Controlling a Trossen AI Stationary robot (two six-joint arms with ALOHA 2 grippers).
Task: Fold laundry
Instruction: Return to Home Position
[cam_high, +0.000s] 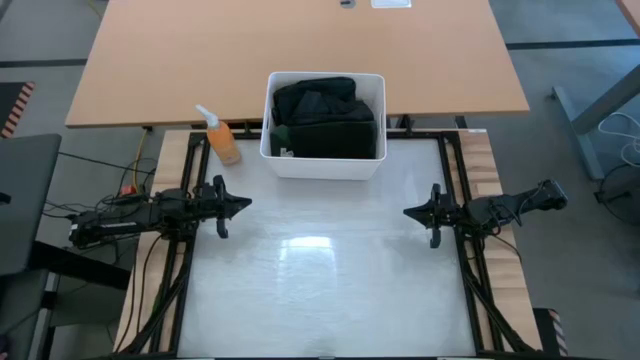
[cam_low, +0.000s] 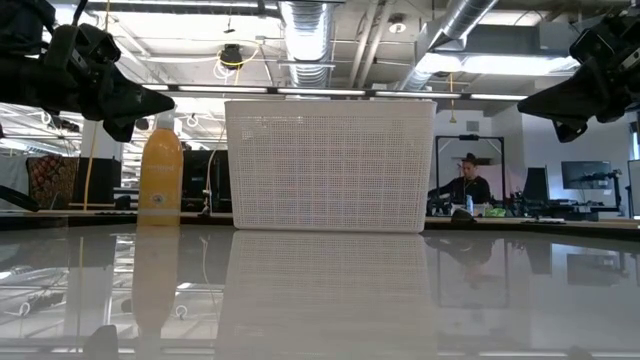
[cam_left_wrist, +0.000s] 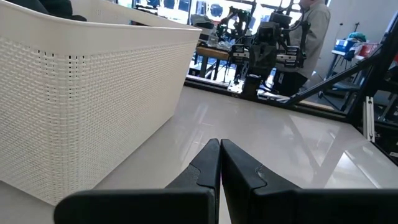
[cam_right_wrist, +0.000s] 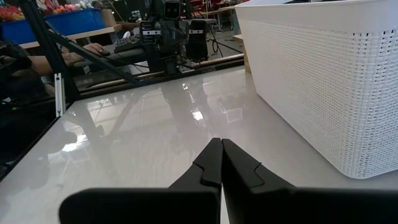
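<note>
Glossy table (cam_low: 320, 300) (laundry (cam_high: 325, 115) in its white bin (cam_low: 330, 165)) mirrors the workshop behind.

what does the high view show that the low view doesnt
Only the high view: the dark laundry lying inside the white bin, and the wooden table behind it. Only the low view: the room beyond, with a person at a desk and ceiling ducts. Both: the white bin, the orange bottle beside it, and the left pincer and right pincer, out at the sides, holding nothing.
</note>
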